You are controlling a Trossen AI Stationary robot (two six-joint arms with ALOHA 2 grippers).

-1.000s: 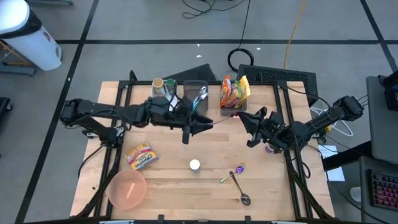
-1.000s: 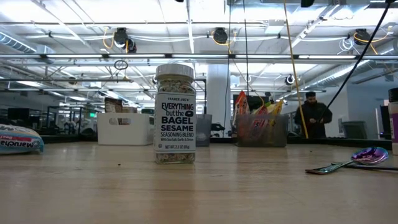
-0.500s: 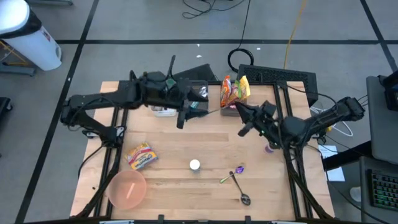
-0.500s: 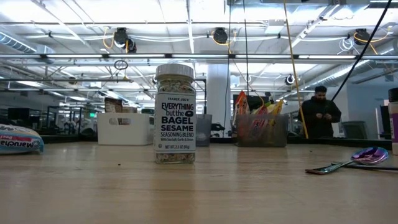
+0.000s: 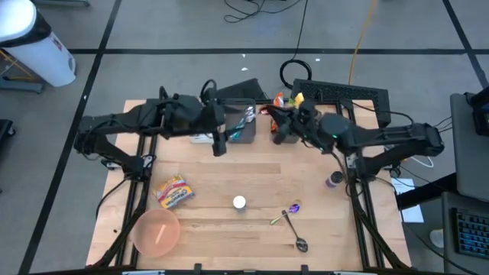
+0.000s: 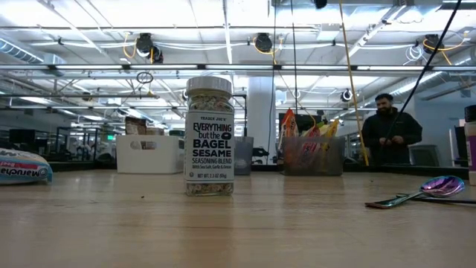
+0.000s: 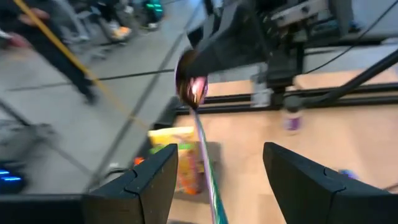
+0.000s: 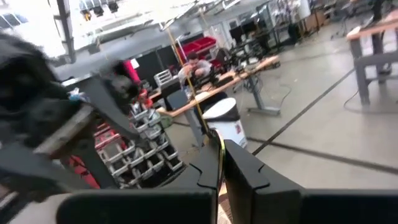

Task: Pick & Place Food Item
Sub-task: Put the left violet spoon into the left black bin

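Near the table's far edge, the left gripper (image 5: 219, 145) hangs spread and empty, while the right gripper (image 5: 276, 134), pinching a thin iridescent spoon (image 7: 200, 134), hovers beside the clear bin of colourful snack packets (image 5: 289, 111). Judging by this, no food item is picked yet; grasp and placement remain.

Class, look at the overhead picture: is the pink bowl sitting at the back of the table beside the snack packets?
No: the pink bowl sits at the table's front left corner, far from the snack packets at the back edge.
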